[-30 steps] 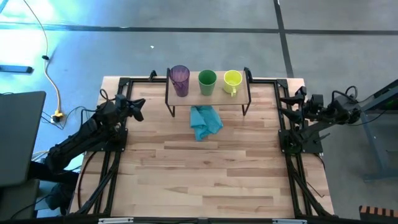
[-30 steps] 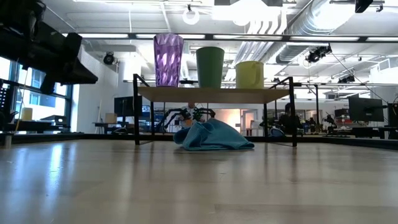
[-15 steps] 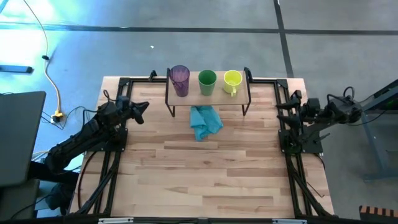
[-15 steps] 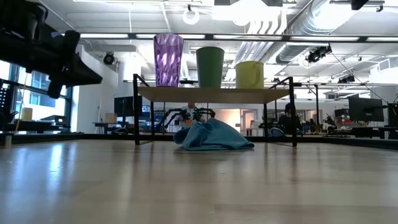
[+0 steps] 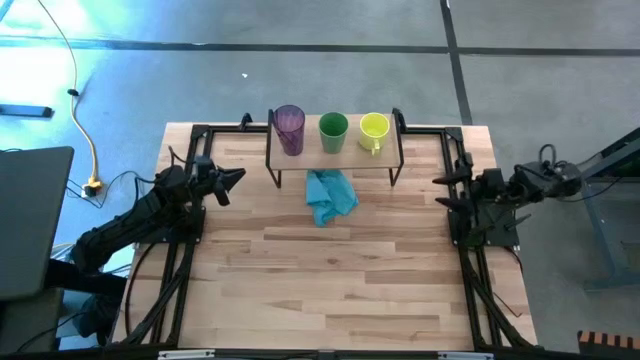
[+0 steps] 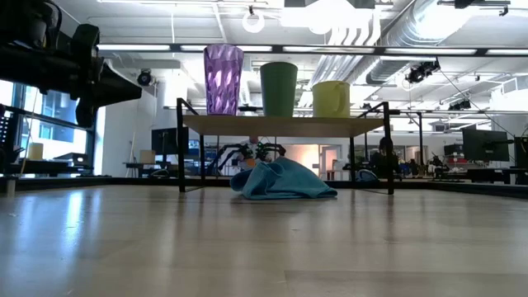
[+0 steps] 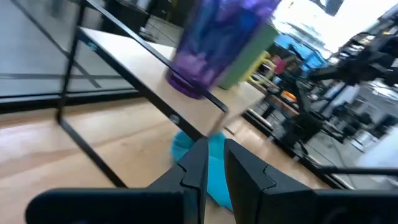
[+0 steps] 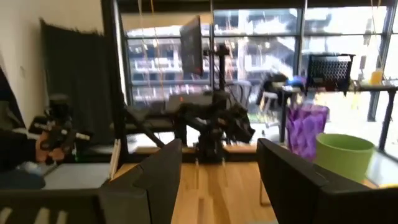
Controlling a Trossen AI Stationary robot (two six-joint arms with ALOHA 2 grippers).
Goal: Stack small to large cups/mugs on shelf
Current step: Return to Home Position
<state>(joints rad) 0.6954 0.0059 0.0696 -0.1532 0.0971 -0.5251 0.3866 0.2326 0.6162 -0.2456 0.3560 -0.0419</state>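
Note:
The shelf (image 5: 350,152) stands on its black legs at the table's far middle. On its board a purple tumbler (image 5: 289,128), a green cup (image 5: 333,130) and a yellow-green mug (image 5: 374,129) stand upright on their bases in a row, left to right. The row also shows in the low view: the tumbler (image 6: 223,78), the cup (image 6: 279,88) and the mug (image 6: 332,99). My left gripper (image 5: 233,178) hovers shut and empty left of the shelf, with its fingers toward the tumbler (image 7: 211,43). My right gripper (image 5: 443,190) hovers open and empty right of the shelf.
A crumpled light blue cloth (image 5: 330,195) lies on the table just in front of the shelf, partly under it. Black arm frames run along the table's left (image 5: 180,260) and right (image 5: 475,270) sides. Bare wood spreads across the near half.
My left gripper has moved a little toward the shelf and the table's near edge, and has turned toward the tumbler. My right gripper has moved toward the table's left and near edges, closer to the shelf's right end. The cups and the cloth have kept still.

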